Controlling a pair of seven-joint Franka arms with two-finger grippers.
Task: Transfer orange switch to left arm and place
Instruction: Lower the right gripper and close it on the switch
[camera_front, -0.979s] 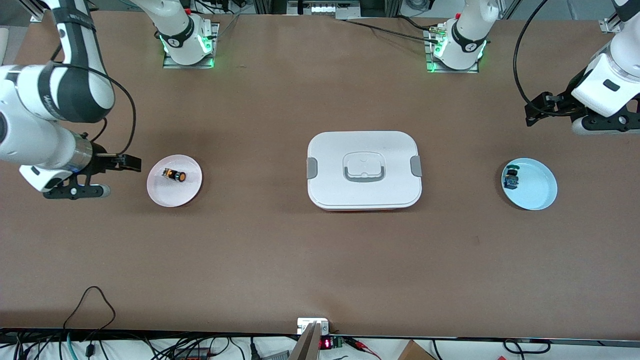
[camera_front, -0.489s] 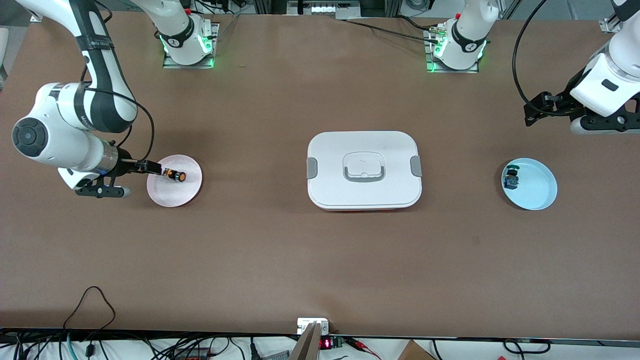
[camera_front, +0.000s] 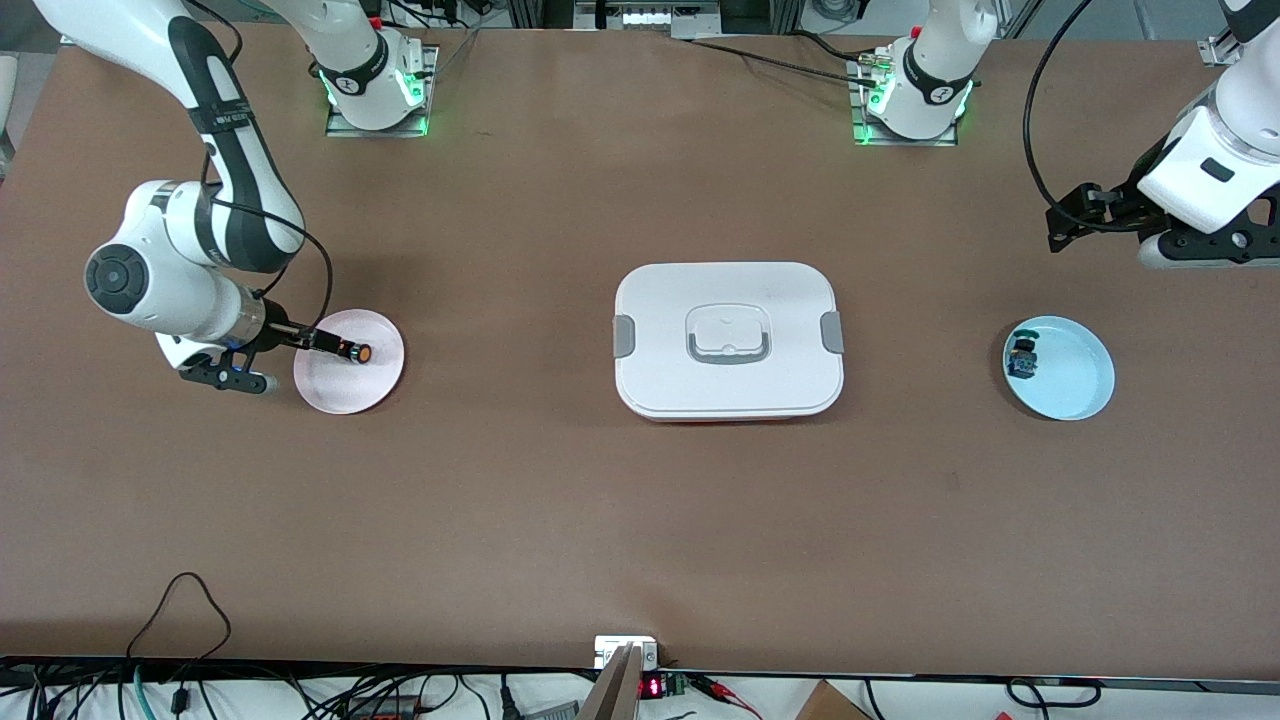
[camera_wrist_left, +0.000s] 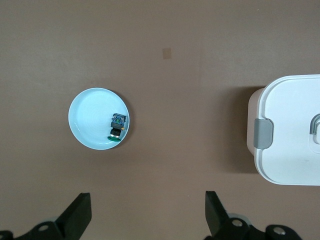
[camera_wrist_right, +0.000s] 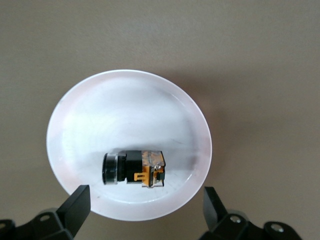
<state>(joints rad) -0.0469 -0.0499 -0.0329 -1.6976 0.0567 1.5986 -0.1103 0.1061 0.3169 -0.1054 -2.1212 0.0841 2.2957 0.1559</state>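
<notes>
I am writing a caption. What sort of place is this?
Probably a robotics lab bench: two arms bolted to a brown table, cables along its edge, and staged test items such as the box.

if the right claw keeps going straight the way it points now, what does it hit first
Most likely the orange switch: the right claw, open, points down at the pink plate with the switch lying between its fingers' lines. If it misses the switch, the plate comes next. Depth is hard to judge.
</notes>
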